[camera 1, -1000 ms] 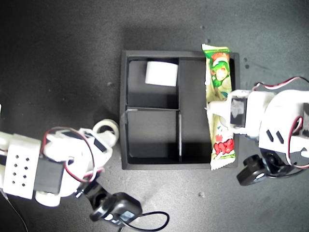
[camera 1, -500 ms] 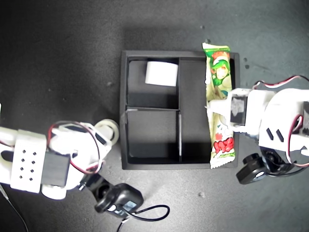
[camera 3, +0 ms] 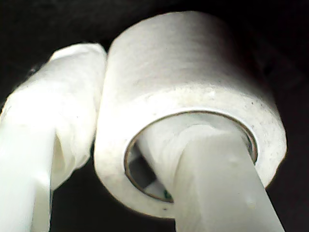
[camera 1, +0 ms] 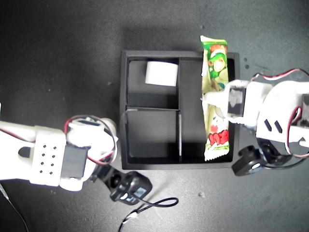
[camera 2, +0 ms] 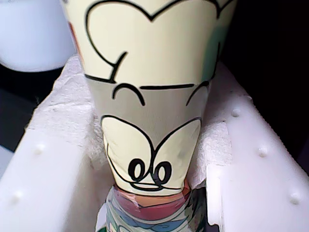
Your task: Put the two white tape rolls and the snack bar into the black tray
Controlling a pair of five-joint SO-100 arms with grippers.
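First wrist view puts us right at our first gripper (camera 2: 154,193): its two white padded fingers (camera 2: 58,159) press the snack bar (camera 2: 149,121) from both sides, clenched on the wrapper about midway along its length. In the exterior view this same gripper (camera 1: 215,99) comes in from that view's right and holds the snack bar (camera 1: 216,104) over the long compartment of the black tray (camera 1: 124,111), slightly tilted, its upper end poking past the tray's far rim.

Our second gripper (camera 3: 145,145) grasps one white tape roll (camera 3: 183,87): one finger (camera 3: 212,179) runs through the open centre, the other padded finger (camera 3: 63,111) lies against the outer wall. In the exterior view that gripper (camera 1: 110,129) sits just outside the tray's left wall in that view, and the roll is mostly hidden under it. The other white roll (camera 1: 161,73) stands in the small upper compartment.

Compared with a second ago, the snack bar has shifted off the tray's right rim inward over the long compartment, and the second arm has slid over the roll, covering it.

We see cartoon outlines on the wrapper; its red lettering cannot be read.
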